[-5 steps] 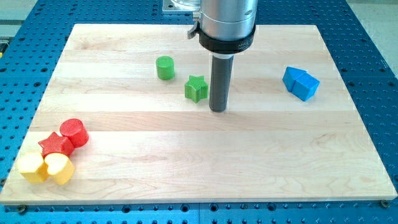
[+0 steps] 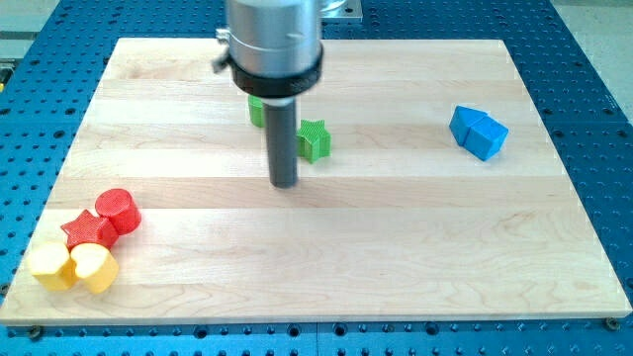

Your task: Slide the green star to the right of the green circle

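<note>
Blocks in red and yellow [image 2: 84, 247] sit at the view's bottom left. The green circle [image 2: 255, 111] is half hidden behind my rod. My tip [image 2: 285, 183] has no jaws; it stands just left of the green star [image 2: 315, 139]. Blue blocks [image 2: 478, 132] lie far right.

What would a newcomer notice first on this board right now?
First, the big metal arm housing coming down from the view's top, with my tip on the wood just left of and below the green star; the green circle is mostly hidden behind the rod. Next, the blue blocks alone at the view's right, and the red and yellow cluster at the bottom-left corner.
</note>
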{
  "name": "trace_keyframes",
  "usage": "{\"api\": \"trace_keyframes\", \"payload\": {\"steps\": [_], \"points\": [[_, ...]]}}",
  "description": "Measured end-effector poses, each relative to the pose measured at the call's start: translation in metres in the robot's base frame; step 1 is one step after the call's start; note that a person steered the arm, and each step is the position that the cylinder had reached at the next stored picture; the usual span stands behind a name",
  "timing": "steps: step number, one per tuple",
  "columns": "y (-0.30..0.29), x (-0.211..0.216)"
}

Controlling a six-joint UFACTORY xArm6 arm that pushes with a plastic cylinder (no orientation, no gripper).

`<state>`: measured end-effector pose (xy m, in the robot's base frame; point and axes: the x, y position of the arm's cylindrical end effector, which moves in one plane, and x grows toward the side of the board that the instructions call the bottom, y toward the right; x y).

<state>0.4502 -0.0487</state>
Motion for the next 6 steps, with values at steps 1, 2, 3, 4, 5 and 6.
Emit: {"api": "trace_keyframes", "payload": {"steps": [1,2,3,4,5,6], "points": [[-0.009,-0.021],[-0.001,-0.020],[0.003,-0.025],[0.056,-0.014],[0.079,-0.014],[0.077,-0.050]]}}
